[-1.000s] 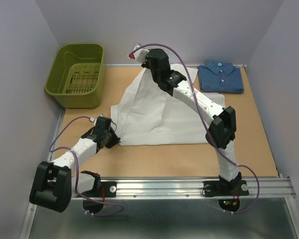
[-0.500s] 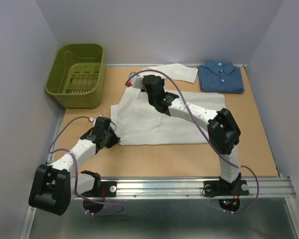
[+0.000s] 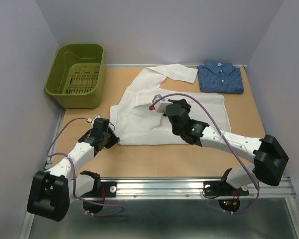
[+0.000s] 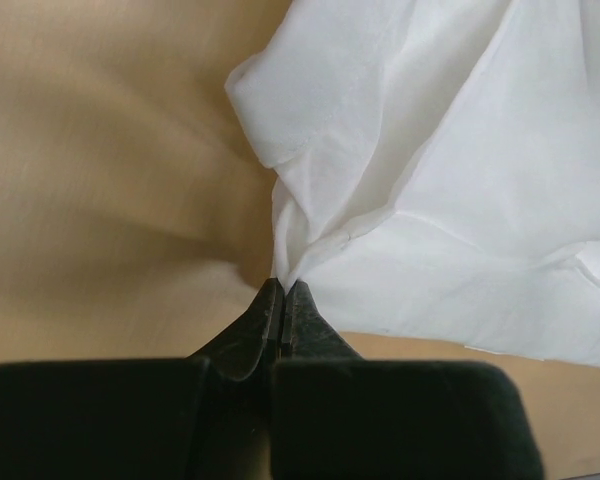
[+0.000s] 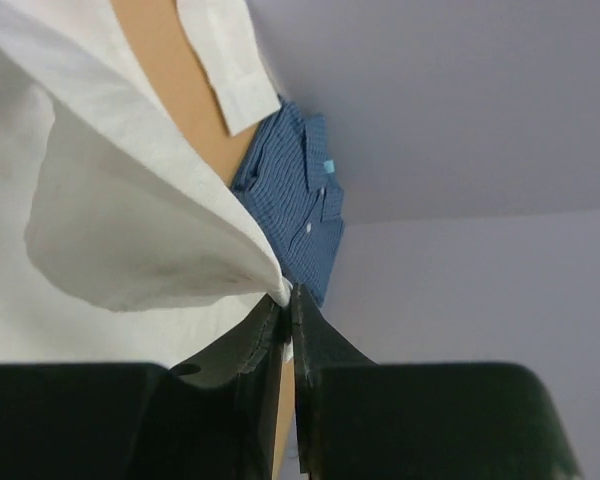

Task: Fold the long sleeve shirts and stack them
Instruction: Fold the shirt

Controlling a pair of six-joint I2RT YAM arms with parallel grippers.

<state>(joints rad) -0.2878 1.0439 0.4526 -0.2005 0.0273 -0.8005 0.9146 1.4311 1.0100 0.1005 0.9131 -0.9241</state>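
White shirt [image 3: 139, 122] lies spread on the bench [image 3: 189, 159], mid-bench, ahead of both arm bases.

Near left: the left arm [image 3: 77, 152] reaches low to the shirt's near left edge. The left jaws are closed tight on a bunched pinch of the white cloth, which fans out from their tips. Bare bench shows to the left of that pinch.

Centre: the right arm [image 3: 229, 144] stretches in from the right across the shirt's near half, its wrist over the middle of the cloth. The right jaws stand almost together, with a thin slit between them. A raised fold of the white shirt runs up to their tips; whether it is pinched cannot be told.

Beyond, one sleeve [image 3: 178, 73] lies flat toward the far edge.

Far right: blue shirt [image 3: 220, 77], folded, collar uppermost, just beside the sleeve's end; contact cannot be told.

Far left: green basket [image 3: 74, 98], upright, well apart from the blue shirt.
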